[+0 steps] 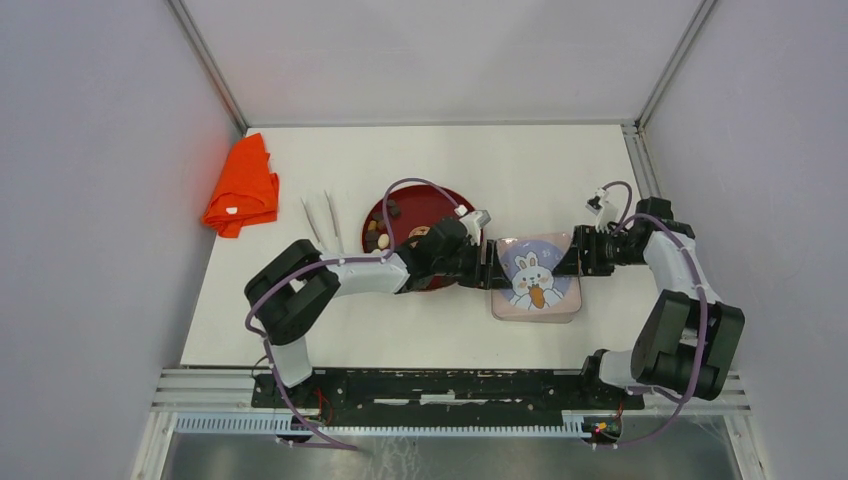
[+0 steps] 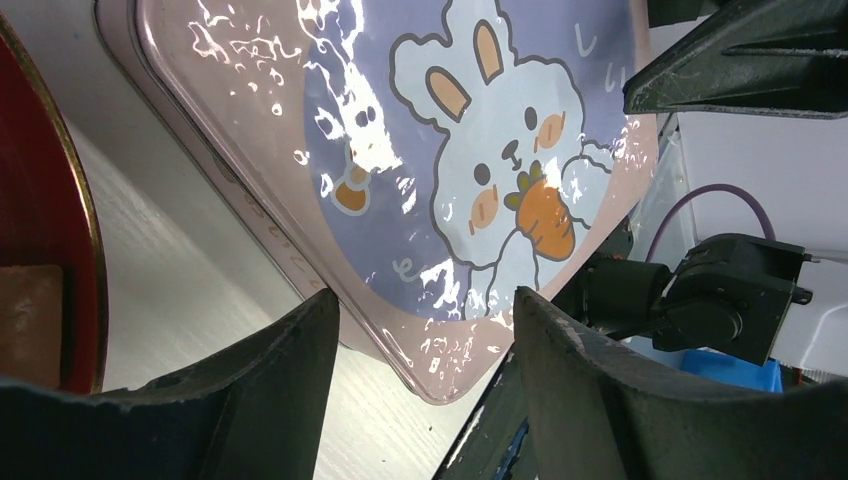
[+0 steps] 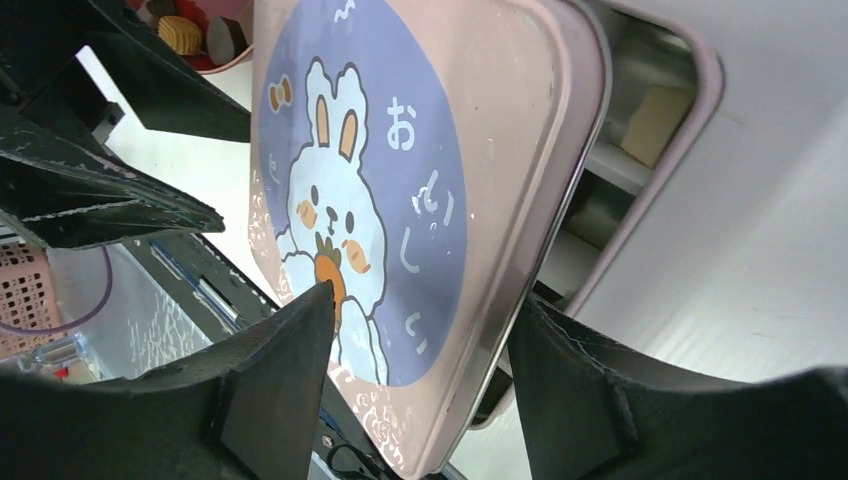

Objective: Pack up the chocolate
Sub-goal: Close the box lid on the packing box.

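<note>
Top external view, we see chocolate on the red plate, bunny lid askew on its pink tin, left fingers and right fingers spread wide, straddling the lid's opposite edges

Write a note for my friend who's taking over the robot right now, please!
Left gripper: fingers straddle the bunny lid at its corner; grip unclear.
Right gripper: fingers open around the lid's other edge.
The lid sits askew over the pink box, not closed.
Done: a tan chocolate piece is in the box.
Left: more chocolate pieces wait on the red plate; then shut the lid.
</note>
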